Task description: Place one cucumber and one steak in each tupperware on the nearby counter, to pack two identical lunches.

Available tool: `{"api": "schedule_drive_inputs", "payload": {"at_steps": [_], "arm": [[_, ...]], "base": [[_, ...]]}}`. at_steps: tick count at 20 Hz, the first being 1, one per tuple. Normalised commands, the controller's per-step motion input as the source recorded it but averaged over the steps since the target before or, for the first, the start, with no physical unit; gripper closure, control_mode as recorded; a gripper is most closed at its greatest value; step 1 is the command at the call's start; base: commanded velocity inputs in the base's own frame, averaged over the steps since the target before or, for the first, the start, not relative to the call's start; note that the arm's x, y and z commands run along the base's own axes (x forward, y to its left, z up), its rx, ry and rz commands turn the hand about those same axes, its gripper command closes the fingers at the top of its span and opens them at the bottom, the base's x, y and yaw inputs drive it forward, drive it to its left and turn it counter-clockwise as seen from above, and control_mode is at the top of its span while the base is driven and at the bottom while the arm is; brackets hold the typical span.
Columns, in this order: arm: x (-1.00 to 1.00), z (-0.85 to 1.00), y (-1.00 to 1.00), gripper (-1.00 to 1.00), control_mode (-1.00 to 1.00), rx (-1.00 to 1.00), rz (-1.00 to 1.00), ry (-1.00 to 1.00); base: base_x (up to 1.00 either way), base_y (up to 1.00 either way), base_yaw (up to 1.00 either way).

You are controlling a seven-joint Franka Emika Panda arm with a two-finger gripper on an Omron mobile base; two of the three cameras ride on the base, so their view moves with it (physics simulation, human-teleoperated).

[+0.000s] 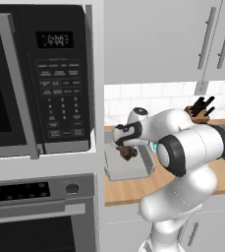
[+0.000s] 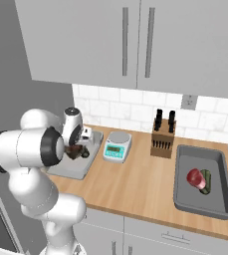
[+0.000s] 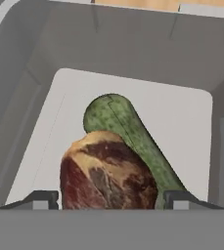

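My gripper [image 3: 113, 197] hangs low inside the left grey tupperware [image 3: 133, 44]. Its fingers stand open on either side of a brown, marbled steak [image 3: 108, 171], with a thin gap on each side. The steak rests against a green cucumber [image 3: 118, 119] lying on the box floor. From the base I see the hand [image 1: 126, 149] over this box [image 1: 131, 172], with the steak [image 1: 128, 153] at its tips. The second tupperware [image 2: 182, 196] sits far right on the counter [image 2: 135, 184] and holds a red steak [image 2: 195, 178] and a cucumber [image 2: 207, 180].
A white scale [image 2: 117, 146] with a green display stands just right of the left box, and a knife block [image 2: 164, 137] stands by the tiled wall. A microwave [image 1: 35, 78] and an oven [image 1: 35, 206] fill the tall unit left of the counter. Wall cabinets hang overhead.
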Motion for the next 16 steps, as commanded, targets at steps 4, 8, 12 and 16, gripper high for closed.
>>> {"api": "schedule_drive_inputs", "payload": {"at_steps": [4,8,12,16], "arm": [[-0.31,0.00,0.00,-1.00,-1.00,0.00,0.00,-0.18],[-0.41,0.00,0.00,-1.00,-1.00,0.00,0.00,-0.14],[-0.56,0.26,0.00,-1.00,-1.00,0.00,0.00,-0.03],[-0.40,0.52,-0.08,-1.00,-1.00,0.00,0.00,0.00]], "base": [[0.00,0.00,0.00],[0.00,0.00,0.00],[0.00,0.00,0.00],[0.00,0.00,0.00]]}}
